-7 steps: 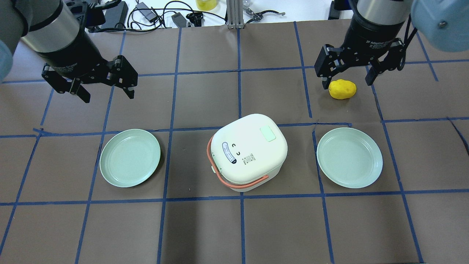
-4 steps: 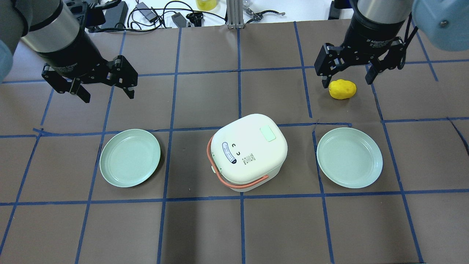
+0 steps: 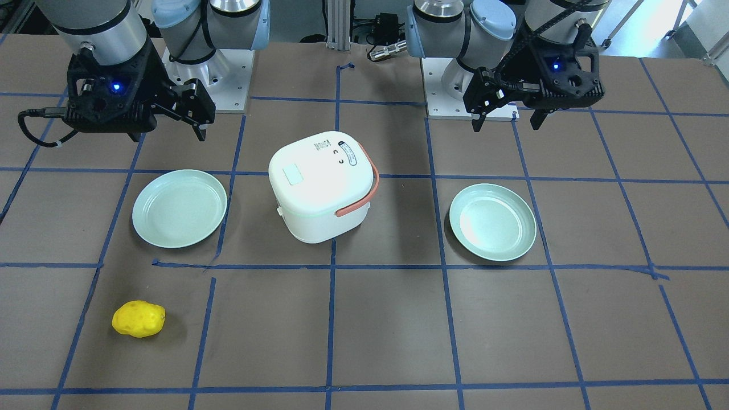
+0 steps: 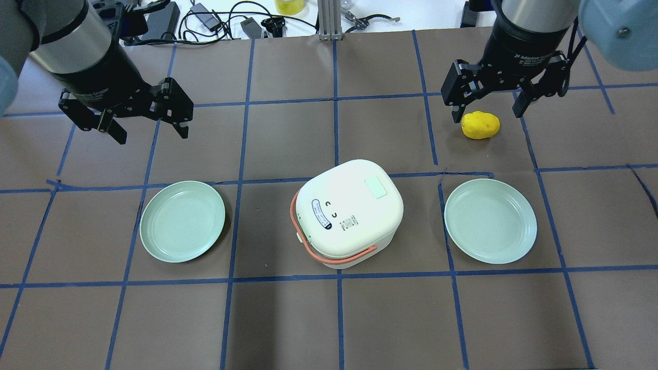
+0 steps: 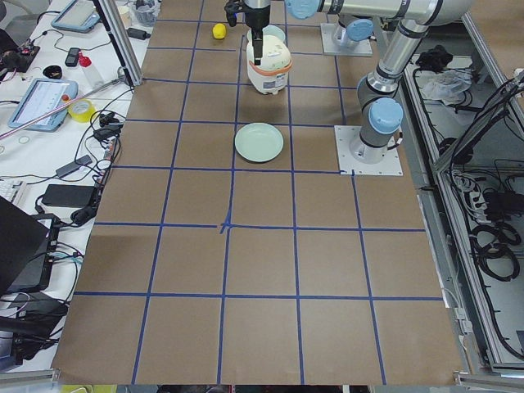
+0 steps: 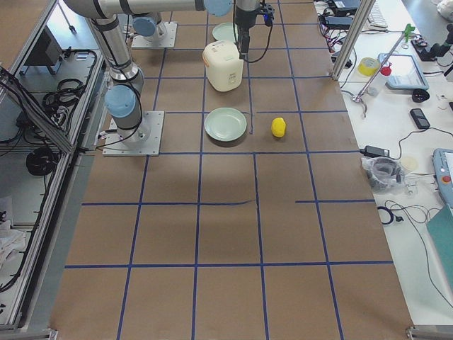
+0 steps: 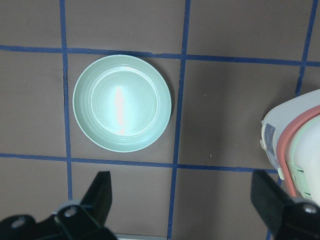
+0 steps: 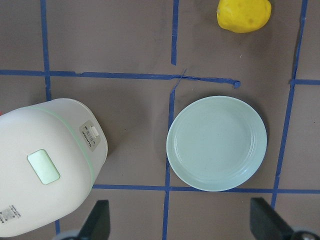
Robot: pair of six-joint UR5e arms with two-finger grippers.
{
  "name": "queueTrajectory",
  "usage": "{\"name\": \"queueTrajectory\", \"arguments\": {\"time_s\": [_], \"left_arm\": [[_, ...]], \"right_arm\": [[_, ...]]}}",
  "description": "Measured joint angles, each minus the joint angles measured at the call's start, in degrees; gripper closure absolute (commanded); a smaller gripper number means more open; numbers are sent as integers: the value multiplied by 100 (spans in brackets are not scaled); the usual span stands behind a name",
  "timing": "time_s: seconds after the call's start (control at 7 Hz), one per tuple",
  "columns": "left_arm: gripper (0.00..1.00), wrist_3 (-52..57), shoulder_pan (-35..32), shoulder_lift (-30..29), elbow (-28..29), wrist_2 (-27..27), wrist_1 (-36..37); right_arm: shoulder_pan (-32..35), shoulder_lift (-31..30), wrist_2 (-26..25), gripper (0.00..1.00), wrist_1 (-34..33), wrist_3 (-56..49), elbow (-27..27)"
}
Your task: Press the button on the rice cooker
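The white rice cooker [image 4: 349, 213] with a salmon handle stands mid-table, lid shut, with a pale green button [image 4: 376, 187] on the lid. It also shows in the front view [image 3: 319, 182] and the right wrist view [image 8: 45, 195], where a small white button [image 8: 92, 131] sits on its side wall. My left gripper [image 4: 152, 134] is open and empty, high above the table to the cooker's left. My right gripper [image 4: 487, 116] is open and empty, high to the cooker's right. Neither touches the cooker.
A pale green plate [image 4: 182, 221] lies left of the cooker and another plate [image 4: 490, 221] lies right of it. A yellow potato [image 4: 480, 125] lies on the table beyond the right plate. Cables and tools lie past the table's far edge.
The right gripper has stayed where it was. The left gripper, cooker, plates and potato have not moved.
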Motion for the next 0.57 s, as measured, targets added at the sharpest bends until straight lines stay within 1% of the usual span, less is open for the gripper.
{"name": "queueTrajectory", "arguments": {"time_s": [0.29,0.43,0.57], "left_arm": [[0,0,0,0,0,0,0],[0,0,0,0,0,0,0],[0,0,0,0,0,0,0]], "right_arm": [[0,-3,-18,0,11,2,-1],[0,-7,-14,22,10,6,1],[8,-14,13,59,-6,25,0]]}}
